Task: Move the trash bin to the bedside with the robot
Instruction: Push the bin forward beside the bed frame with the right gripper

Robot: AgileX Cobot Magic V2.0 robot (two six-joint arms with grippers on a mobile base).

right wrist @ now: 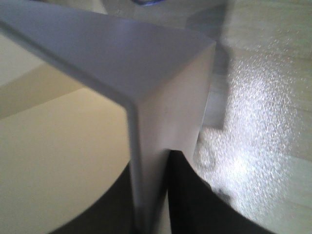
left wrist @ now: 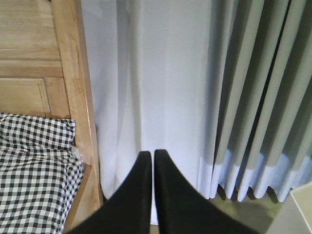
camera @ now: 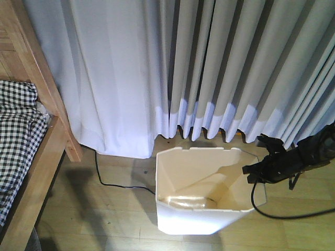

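Currently: bin (camera: 188, 219), right of bed (camera: 49, 151), rim clamped in right gripper (camera: 247, 171); step, hauling; next, probably drag toward bed.

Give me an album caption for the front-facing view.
Right end effector clamps the rim of the white trash bin on a wooden floor, curtains behind, checked bed at left.

trash bin (camera: 193, 219): white, upright, on floor | right tool (camera: 249, 171) clamps rim | bedside (camera: 52, 146) left
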